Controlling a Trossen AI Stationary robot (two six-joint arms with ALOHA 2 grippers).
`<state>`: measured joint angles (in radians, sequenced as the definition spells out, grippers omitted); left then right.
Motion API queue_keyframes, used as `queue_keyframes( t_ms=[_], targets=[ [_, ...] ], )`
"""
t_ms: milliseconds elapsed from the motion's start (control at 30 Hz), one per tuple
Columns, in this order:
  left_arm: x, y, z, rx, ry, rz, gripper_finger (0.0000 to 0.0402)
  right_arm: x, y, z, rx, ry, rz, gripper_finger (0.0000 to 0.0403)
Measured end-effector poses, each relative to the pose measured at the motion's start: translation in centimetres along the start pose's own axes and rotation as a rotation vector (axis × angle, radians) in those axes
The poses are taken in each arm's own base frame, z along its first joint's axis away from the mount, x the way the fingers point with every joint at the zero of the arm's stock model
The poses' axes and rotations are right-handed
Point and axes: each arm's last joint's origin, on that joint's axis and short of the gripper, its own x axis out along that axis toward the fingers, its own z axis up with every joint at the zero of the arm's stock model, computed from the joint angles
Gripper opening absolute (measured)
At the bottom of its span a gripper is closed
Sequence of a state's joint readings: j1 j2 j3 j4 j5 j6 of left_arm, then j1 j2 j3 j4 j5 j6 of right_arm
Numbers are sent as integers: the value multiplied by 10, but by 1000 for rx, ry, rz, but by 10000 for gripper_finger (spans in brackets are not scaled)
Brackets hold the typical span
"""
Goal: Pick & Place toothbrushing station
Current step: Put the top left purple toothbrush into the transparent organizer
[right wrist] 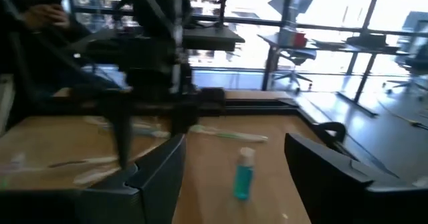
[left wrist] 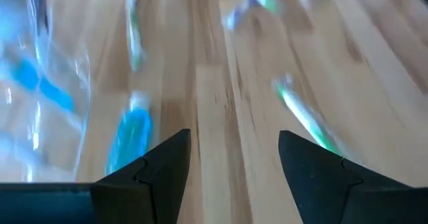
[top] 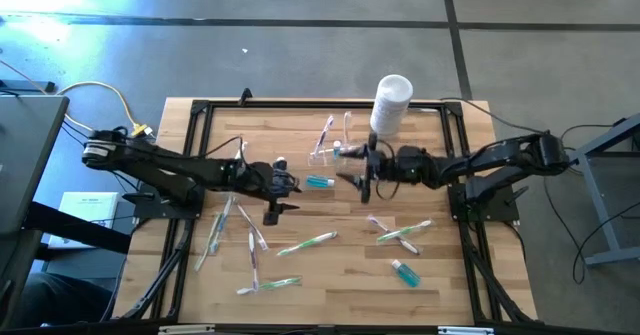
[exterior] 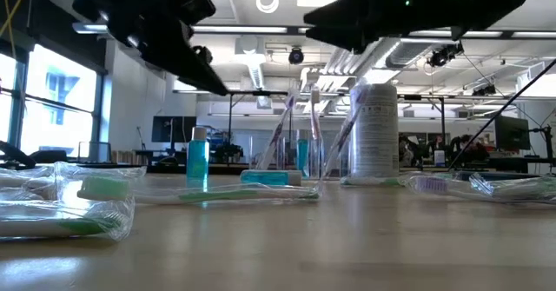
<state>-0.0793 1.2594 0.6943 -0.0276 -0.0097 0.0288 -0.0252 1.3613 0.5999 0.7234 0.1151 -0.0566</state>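
Clear see-through plastic, the small toothbrushing station [top: 335, 147] with upright compartments stands at the far middle of the pale butcher-block wooden table [top: 330, 285], with slim toothbrushes leaning out of it and the tall white cylindrical container [top: 391, 103] just beside it toward the right rear. In the low view the station [exterior: 306, 156] shows as faint upright walls beside that container [exterior: 372, 133]. The right gripper [top: 364, 180] hangs just on the near side of the station, fingers spread, nothing between them; its wrist view looks past empty fingers to a small teal bottle [right wrist: 243, 174] standing farther off. The left gripper [top: 281, 197] hovers over the table's middle left, jaws wide and empty, above bare wood beside a lying teal bottle [left wrist: 130, 138] and a green-handled toothbrush [left wrist: 304, 114]. Wrapped toothbrushes [top: 256, 243] and another pair [top: 400, 234] lie scattered toward the near side, with 1 more teal bottle [top: 405, 272].

Hazards, as judged: the light, clear station is likely to tip or slide if a finger meets only 1 wall or catches a leaning brush; the container stands close enough to be knocked by a wide approach; a squeeze too firm could flex the thin plastic and spill its contents.
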Motion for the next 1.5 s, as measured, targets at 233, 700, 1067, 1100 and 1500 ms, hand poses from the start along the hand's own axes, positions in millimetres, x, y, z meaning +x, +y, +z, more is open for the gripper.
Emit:
queue_keyframes(
  t_ms=[233,700,1067,1100,1500],
  targets=[
    [-21,-10,1,-145,357,-18,222,-5,30,0,-35,9,76,247],
    [-26,-49,-13,-59,478,-186,222,-6,36,-3,-37,46,96,247],
    [-18,-45,-41,168,751,-23,222,-6,36,-7,-38,78,99,247],
    [-17,-45,-43,170,771,-18,222,-6,36,-7,-38,80,99,247],
    [11,-49,-64,222,932,-75,222,-6,36,-7,-38,83,106,247]
  ],
)
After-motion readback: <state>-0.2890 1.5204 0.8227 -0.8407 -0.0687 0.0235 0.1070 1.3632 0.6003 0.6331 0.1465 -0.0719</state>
